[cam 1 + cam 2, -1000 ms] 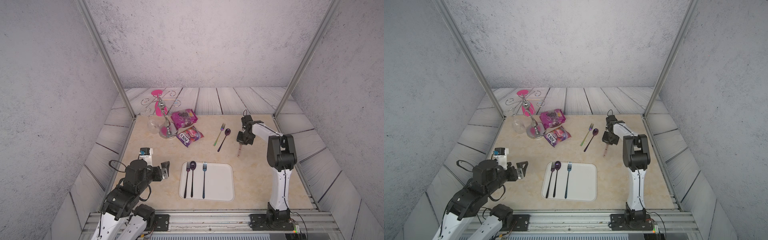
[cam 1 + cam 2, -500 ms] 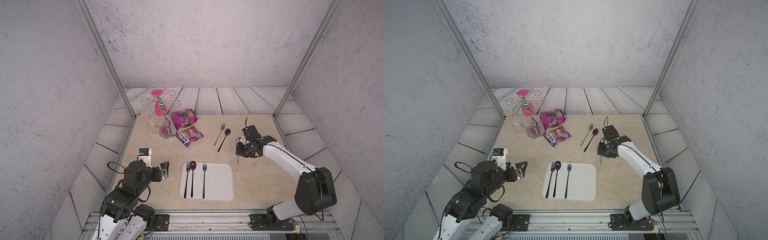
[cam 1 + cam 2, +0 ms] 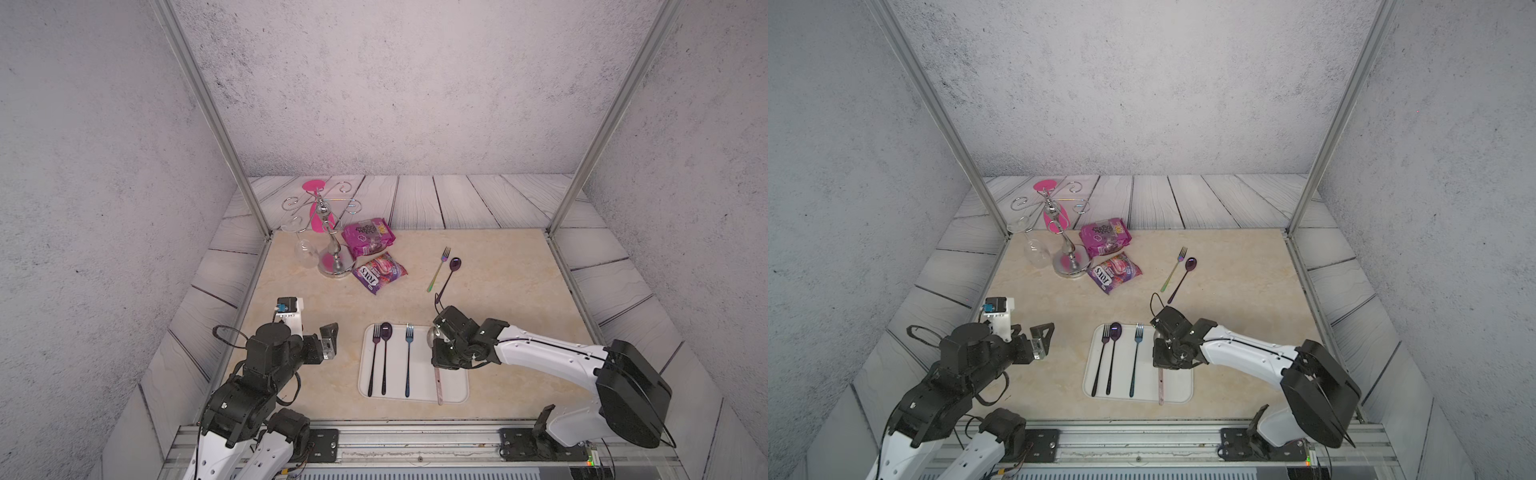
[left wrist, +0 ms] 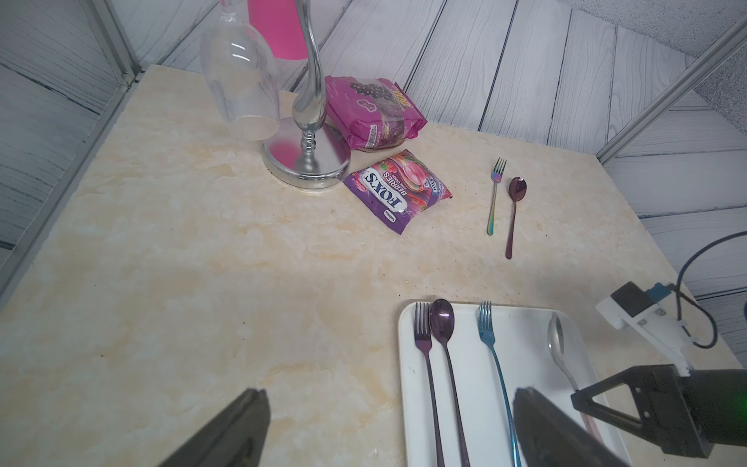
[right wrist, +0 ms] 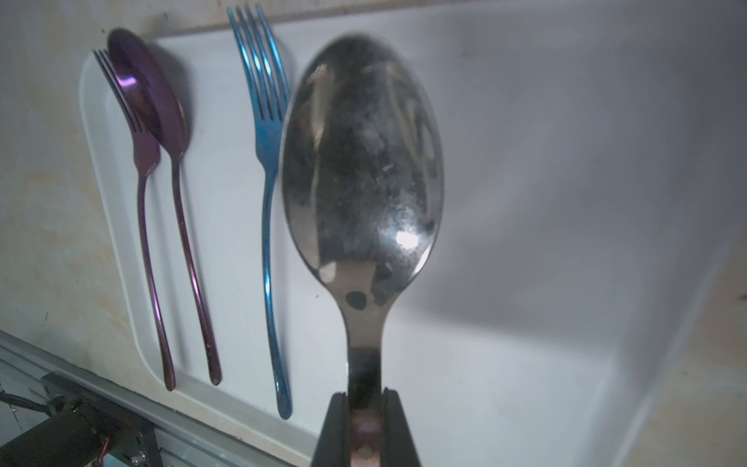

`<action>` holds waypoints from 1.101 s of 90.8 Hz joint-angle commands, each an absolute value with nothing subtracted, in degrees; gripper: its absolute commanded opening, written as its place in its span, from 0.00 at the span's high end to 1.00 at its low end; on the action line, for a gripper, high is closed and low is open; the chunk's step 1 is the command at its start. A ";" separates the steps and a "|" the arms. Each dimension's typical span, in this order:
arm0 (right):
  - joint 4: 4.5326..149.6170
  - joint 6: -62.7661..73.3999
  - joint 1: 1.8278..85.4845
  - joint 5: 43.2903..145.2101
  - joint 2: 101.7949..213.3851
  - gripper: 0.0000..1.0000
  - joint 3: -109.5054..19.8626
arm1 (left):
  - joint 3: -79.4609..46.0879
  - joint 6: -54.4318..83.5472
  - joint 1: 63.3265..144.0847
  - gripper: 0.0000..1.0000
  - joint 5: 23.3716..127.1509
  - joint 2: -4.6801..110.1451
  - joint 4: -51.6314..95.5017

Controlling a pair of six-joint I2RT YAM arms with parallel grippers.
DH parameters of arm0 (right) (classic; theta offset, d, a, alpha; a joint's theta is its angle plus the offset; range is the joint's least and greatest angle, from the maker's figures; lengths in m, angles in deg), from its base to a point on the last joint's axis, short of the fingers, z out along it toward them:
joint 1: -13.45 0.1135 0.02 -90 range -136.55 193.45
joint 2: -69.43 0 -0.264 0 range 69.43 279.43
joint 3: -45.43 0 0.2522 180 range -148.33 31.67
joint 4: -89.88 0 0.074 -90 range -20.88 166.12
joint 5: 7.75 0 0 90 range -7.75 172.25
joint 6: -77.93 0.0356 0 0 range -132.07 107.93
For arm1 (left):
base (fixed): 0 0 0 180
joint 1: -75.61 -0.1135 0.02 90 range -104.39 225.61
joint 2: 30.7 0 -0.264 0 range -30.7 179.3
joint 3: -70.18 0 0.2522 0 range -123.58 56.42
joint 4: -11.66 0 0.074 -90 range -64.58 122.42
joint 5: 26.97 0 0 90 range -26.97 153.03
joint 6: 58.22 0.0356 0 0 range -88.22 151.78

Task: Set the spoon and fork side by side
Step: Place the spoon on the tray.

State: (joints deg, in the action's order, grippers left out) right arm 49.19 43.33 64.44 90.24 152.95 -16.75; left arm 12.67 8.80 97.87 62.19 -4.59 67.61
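My right gripper (image 5: 366,398) is shut on the neck of a silver spoon (image 5: 359,161) with a pinkish handle (image 3: 438,386). It holds the spoon over the white tray (image 3: 455,386), just right of the blue fork (image 3: 408,357) and roughly parallel to it. Whether the spoon touches the tray I cannot tell. In both top views the right gripper (image 3: 1160,355) sits over the tray's right half. A purple fork (image 3: 374,357) and purple spoon (image 3: 385,353) lie together on the tray's left side. My left gripper (image 3: 328,343) stands open and empty, left of the tray.
A rainbow fork (image 3: 439,270) and a dark purple spoon (image 3: 449,278) lie side by side further back. At the back left stand a chrome glass rack (image 3: 334,257), a hanging wine glass (image 3: 305,253), a Fox's candy bag (image 3: 379,272) and a purple snack pack (image 3: 368,237).
The right arm has swung from the back right of the table to the tray, carrying the silver spoon. The spoon is now held next to the blue fork. The left arm has barely moved.
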 commanded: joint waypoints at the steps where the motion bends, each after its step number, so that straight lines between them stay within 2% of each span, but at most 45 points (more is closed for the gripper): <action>1: 53.39 48.51 65.50 89.48 154.99 1.00 -17.95 | 13.17 8.53 97.63 0.00 61.73 -5.55 67.02; 52: 48.92 46.93 65.84 84.67 161.41 0.99 -23.76 | 13.12 8.74 97.71 0.00 62.10 -5.80 66.90; 100: 50.90 47.64 65.86 84.89 165.44 0.98 -24.60 | 13.15 8.76 97.67 0.00 62.19 -5.93 66.89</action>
